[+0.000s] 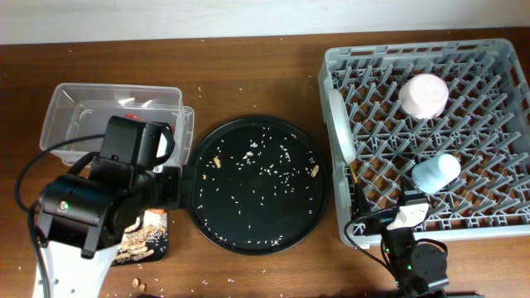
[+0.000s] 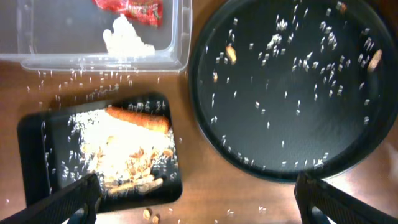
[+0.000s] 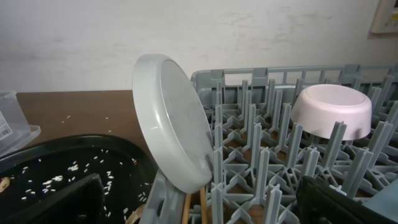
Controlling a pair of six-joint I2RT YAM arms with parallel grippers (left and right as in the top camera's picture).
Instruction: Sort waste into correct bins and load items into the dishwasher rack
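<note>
Round black tray point(image 1: 233, 209), wooden table point(image 1: 248, 74)

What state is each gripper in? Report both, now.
Left gripper: jaws wide open, holding nothing.
Right gripper: jaws wide open, holding nothing.

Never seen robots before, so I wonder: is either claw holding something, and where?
Nothing is held. The left gripper and the right gripper are both open and empty; the round pale plate stands in the grey plastic rack, untouched.

Dark brown wooden table point(image 1: 248, 74) beneath the right claw point(image 3: 205, 208), scuffed off-white wall point(image 3: 93, 43) ahead of it, pale frame corner point(image 3: 388, 15) up to its right, soft even light.
</note>
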